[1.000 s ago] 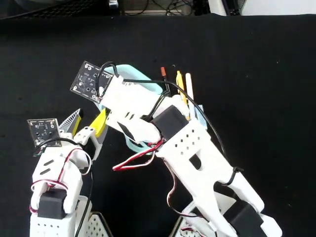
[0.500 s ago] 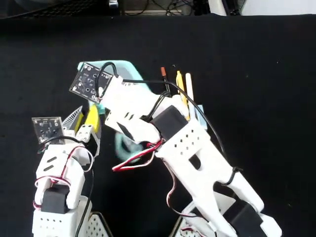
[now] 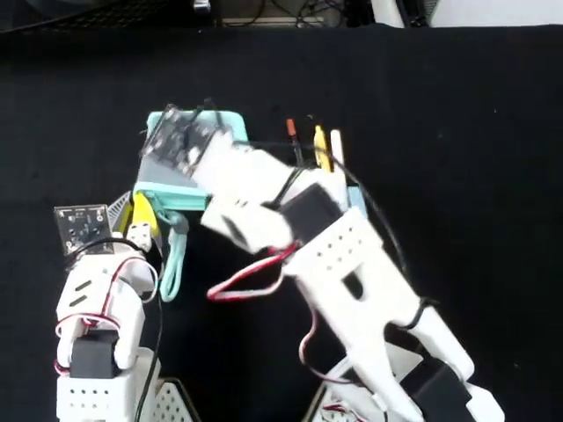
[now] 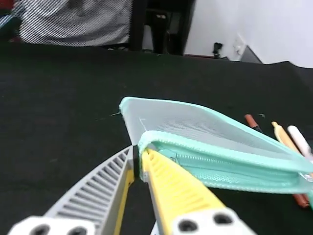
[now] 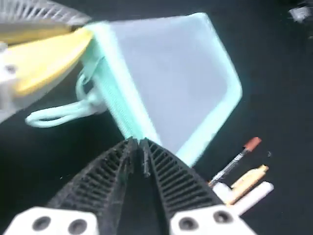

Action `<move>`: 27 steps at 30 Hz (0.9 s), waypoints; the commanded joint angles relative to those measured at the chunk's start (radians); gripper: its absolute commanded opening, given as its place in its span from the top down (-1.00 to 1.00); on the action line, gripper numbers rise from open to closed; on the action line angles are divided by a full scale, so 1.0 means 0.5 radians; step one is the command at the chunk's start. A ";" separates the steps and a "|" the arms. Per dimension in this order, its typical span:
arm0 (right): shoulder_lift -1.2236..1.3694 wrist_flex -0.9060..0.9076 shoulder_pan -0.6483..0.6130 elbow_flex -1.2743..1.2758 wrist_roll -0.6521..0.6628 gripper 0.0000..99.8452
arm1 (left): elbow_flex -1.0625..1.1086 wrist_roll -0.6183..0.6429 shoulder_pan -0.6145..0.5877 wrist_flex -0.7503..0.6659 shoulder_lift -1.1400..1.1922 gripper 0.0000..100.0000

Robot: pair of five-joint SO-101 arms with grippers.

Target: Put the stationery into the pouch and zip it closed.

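Left gripper pinches the zipper-end corner of the mint pouch, yellow and grey fingers tight on it. Right gripper has its black jaws nearly together on the pouch's zipper edge. Three pens lie on the black table just beside the pouch, outside it.

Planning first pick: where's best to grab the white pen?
Probably take the white pen at the exposed barrel, from above, jaws across it. It lies flat on the table, close beside the yellow pen, so its outer side is the free one.
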 commanded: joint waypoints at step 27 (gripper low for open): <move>-1.266 -1.666 -0.255 2.279 -0.479 0.70 | 0.118 0.522 0.296 -0.114 -0.018 0.83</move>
